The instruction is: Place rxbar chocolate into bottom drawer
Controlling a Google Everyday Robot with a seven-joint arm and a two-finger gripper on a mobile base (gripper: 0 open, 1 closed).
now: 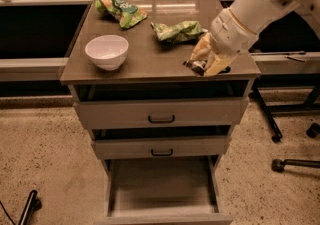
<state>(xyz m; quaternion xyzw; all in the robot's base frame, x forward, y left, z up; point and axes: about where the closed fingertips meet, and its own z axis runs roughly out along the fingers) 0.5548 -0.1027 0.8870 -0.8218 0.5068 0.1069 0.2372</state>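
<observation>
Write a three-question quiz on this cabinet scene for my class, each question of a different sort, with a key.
1. True or false: the bottom drawer is pulled open and holds nothing.
2. Where is the gripper, with the rxbar chocolate at it?
A. front right of the cabinet top
B. back left of the cabinet top
C. inside the bottom drawer
3. How many green snack bags lie on the cabinet top, behind the white bowl?

Key: 1 true; 2 A; 3 two.
</observation>
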